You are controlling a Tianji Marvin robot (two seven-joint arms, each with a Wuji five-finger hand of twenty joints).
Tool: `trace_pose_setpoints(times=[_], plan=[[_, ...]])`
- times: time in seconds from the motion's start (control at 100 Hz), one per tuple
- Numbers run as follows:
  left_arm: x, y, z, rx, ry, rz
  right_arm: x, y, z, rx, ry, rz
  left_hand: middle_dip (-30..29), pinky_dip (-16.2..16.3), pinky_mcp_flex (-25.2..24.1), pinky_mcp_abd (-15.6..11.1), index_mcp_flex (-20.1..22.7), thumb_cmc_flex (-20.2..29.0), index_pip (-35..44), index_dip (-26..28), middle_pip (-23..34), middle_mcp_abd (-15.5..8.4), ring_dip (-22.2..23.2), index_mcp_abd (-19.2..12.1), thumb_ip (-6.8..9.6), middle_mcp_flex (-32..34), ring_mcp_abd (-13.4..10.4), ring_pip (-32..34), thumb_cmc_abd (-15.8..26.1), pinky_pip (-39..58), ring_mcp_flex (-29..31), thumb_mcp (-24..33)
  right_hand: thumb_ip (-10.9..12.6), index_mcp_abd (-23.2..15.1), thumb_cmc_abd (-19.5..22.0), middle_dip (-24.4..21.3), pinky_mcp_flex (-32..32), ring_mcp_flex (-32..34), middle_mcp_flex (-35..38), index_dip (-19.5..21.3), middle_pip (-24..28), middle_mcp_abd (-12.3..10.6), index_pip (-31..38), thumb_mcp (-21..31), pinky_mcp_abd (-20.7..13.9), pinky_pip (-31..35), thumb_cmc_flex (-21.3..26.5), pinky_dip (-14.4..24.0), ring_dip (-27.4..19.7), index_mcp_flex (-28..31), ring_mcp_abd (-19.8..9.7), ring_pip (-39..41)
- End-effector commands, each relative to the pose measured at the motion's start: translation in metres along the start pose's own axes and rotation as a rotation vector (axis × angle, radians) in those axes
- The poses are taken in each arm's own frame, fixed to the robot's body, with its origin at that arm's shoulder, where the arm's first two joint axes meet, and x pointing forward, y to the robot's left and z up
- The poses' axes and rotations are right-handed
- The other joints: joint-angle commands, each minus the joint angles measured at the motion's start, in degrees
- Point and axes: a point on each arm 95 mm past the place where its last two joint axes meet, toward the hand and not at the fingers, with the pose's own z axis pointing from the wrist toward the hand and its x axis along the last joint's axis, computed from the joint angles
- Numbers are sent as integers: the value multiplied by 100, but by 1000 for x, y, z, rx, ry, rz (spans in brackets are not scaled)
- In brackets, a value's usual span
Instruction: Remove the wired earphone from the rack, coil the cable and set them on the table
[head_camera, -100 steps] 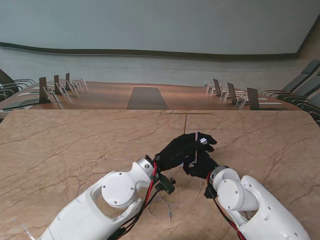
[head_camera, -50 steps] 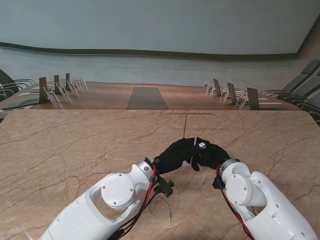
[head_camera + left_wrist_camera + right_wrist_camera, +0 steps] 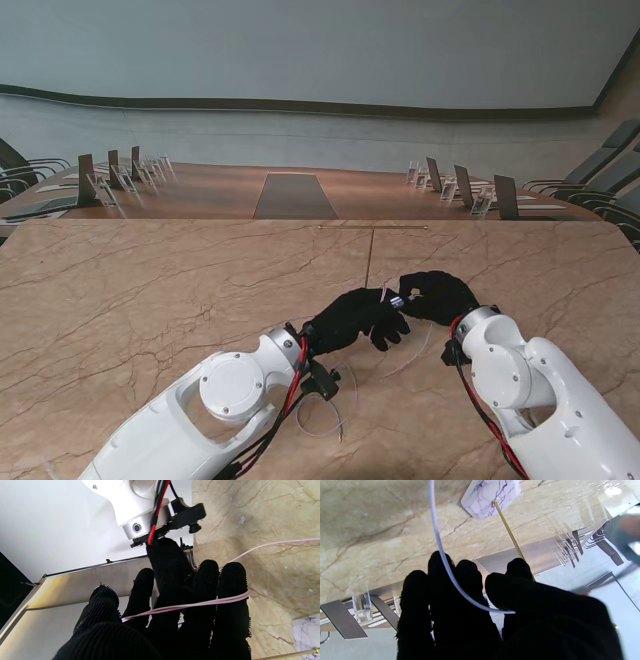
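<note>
The earphone's pale pink cable (image 3: 190,605) lies wound across the fingers of my left hand (image 3: 355,318), which is part open at the table's middle. From there the cable (image 3: 440,545) runs to my right hand (image 3: 437,296), just right of the left, where thumb and fingers pinch it. A slack loop of cable (image 3: 352,398) hangs nearer to me, by the left wrist. The rack (image 3: 370,255) is a thin gold rod on a white marble base (image 3: 492,495), just beyond both hands. The earbuds are not visible.
The marble table (image 3: 150,300) spreads wide on both sides of the hands. Beyond its far edge stands a long conference table (image 3: 295,195) with chairs and nameplate holders along both sides.
My right hand has swung from under the left hand out to the right and farther from me, pulling the cable across the left fingers. The left hand has lowered slightly.
</note>
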Motion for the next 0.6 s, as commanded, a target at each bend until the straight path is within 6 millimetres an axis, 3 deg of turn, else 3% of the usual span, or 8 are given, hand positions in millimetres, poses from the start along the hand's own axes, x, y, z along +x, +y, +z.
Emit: trace_pose_setpoints(times=[0.0,0.22,0.59], plan=[[-7,3,-3,0,-17,-3,6,10,-2,-14,25,-18,193,2,-60,192,130,-134,251,108,235,-37,82,2,-99,153,138,28,31,91,-5,-79,186,-29,-264,52,5,325,96,-29,217,770,304,229,-147,468,-77,149,58,184,113,309],[-13,2,-3,13,-29,-10,12,24,-6,-31,72,-53,435,92,-224,194,207,-420,466,245,237,-7,138,39,-114,158,174,29,2,123,-114,-119,235,-25,-259,60,41,369,143,-32,211,764,297,228,-131,476,-92,141,61,211,118,302],[-25,1,-4,6,-68,-44,24,45,-12,-50,146,-105,49,126,-668,117,577,-1213,-84,-33,-222,196,58,209,-131,10,234,-152,141,-164,-571,-105,397,22,-284,114,189,527,303,-65,196,775,265,259,-6,486,-124,121,93,324,151,298]])
